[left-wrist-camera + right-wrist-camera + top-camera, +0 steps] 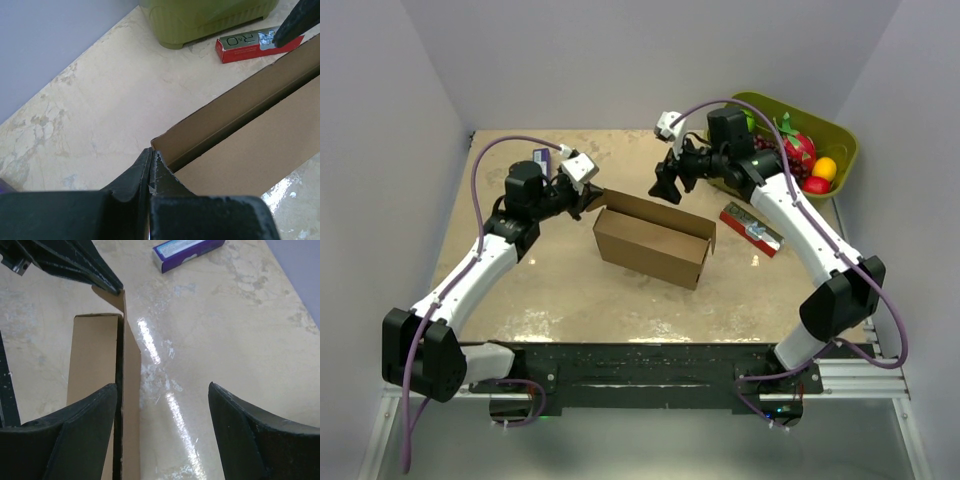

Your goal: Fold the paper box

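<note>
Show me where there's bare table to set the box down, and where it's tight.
Widest bare patch: the table between the paper box and the arm bases. A smaller one lies behind the box, along the far edge. Crowded on the right: red carton, green bin, right arm.

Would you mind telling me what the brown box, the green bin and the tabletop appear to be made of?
The paper box looks like matte brown cardboard: thin raw cut edges, creased folds. The green bin seems moulded plastic, given its ribbed, slightly shiny wall. The tabletop is glossy, marble-patterned; stone or laminate, I cannot tell.
</note>
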Action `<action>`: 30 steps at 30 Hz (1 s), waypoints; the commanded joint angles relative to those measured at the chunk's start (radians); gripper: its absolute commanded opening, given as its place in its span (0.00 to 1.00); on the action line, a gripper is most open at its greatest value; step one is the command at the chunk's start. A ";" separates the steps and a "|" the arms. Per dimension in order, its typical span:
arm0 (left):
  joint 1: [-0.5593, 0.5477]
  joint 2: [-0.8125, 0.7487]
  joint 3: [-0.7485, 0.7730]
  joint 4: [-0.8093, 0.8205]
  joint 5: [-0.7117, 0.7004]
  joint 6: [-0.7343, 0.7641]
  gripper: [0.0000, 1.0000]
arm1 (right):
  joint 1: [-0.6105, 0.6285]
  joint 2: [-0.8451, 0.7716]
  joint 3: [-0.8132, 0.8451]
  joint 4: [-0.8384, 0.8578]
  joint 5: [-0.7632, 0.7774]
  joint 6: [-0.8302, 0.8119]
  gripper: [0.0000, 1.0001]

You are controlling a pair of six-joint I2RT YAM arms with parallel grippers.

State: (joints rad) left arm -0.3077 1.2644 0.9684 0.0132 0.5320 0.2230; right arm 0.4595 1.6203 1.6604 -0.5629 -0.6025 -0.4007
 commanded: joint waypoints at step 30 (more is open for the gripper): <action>0.004 0.007 0.003 -0.027 -0.004 -0.068 0.44 | 0.111 0.066 -0.008 -0.120 0.132 -0.044 0.00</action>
State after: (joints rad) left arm -0.3077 1.2644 0.9684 0.0055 0.5423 0.1932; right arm 0.5629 1.6958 1.6321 -0.6495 -0.5034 -0.4267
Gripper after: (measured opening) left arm 0.225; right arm 0.028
